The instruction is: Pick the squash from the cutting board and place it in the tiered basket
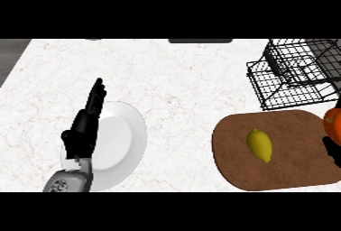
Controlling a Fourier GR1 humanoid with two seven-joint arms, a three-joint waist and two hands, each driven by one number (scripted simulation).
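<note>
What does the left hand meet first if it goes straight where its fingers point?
Looks free: the left hand, open over the white plate, points away and slightly right, across the counter to its far edge. Height unclear.

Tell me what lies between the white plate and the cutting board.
Nothing: in the head view only bare counter separates the plate from the cutting board.

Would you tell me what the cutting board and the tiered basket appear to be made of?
Cutting board: probably wood, matte, mottled brown grain. Tiered basket: thin black wire, likely coated metal, open grid you see through.
</note>
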